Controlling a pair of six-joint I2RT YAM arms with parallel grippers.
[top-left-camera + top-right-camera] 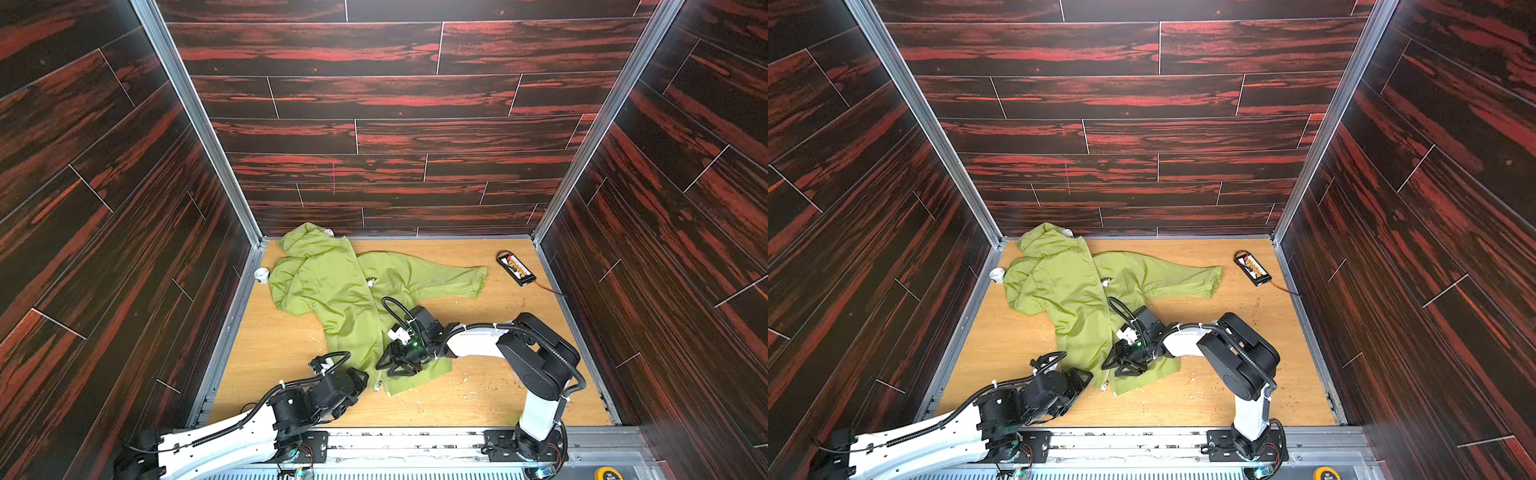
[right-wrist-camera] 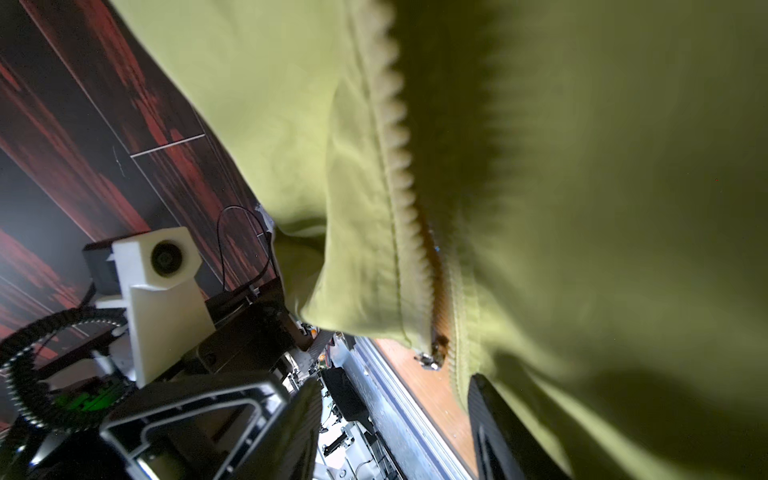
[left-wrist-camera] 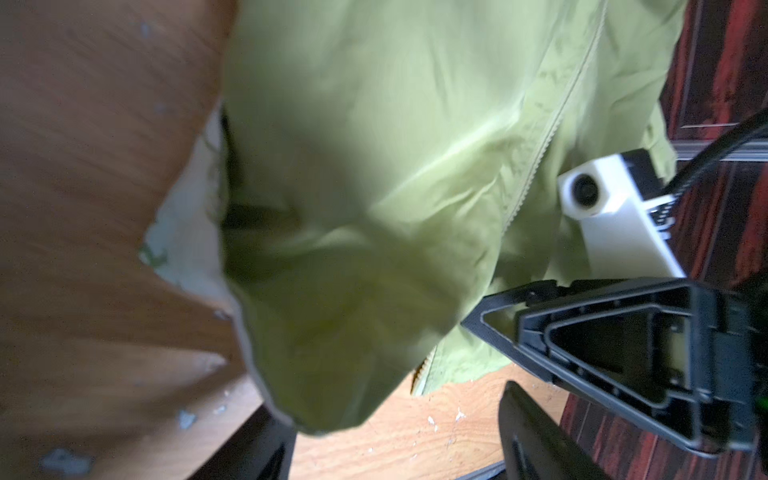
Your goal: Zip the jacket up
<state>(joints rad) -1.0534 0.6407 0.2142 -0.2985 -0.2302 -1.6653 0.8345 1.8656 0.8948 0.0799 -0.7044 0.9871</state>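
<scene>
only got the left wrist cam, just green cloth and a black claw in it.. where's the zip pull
observer: The pull sits at the bottom hem of the jacket, right beside the left gripper, on the side toward the right arm.
operator: ok and which way does the zip run from there
observer: Away from both arms, up the front of the jacket to the hood, which lies at the foot of the back wall.
</scene>
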